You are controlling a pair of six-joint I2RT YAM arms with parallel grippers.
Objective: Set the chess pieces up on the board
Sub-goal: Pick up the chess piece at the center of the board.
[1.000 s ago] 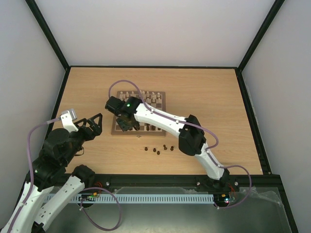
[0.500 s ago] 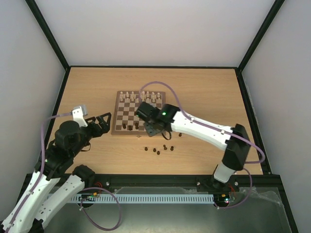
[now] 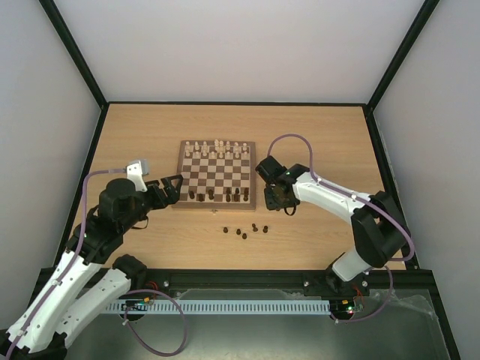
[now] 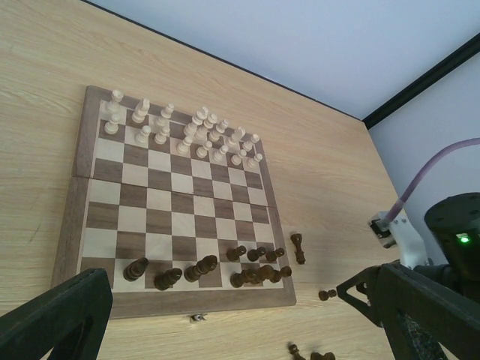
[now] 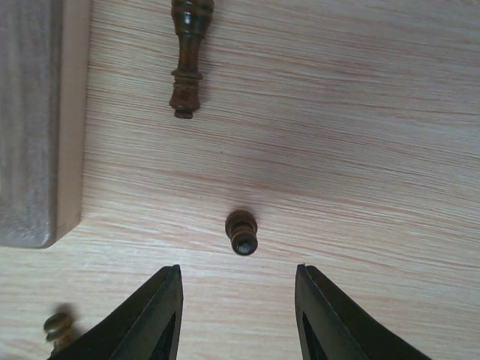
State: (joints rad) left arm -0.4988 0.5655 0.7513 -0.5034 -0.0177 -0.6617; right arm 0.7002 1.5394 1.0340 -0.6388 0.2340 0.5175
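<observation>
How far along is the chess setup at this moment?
Done: several dark pieces stand on the board's near rows. In hand: nothing; the right jaws hang apart, empty, over a loose pawn on the table. Left: that pawn, a lying piece and more strays off the board.

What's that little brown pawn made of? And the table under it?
The pawn looks like dark stained wood, slightly glossy: turned rings and a soft shine show. The table looks like pale wood or wood-print laminate, matte, with fine straight grain lines; which one, I cannot tell.
</observation>
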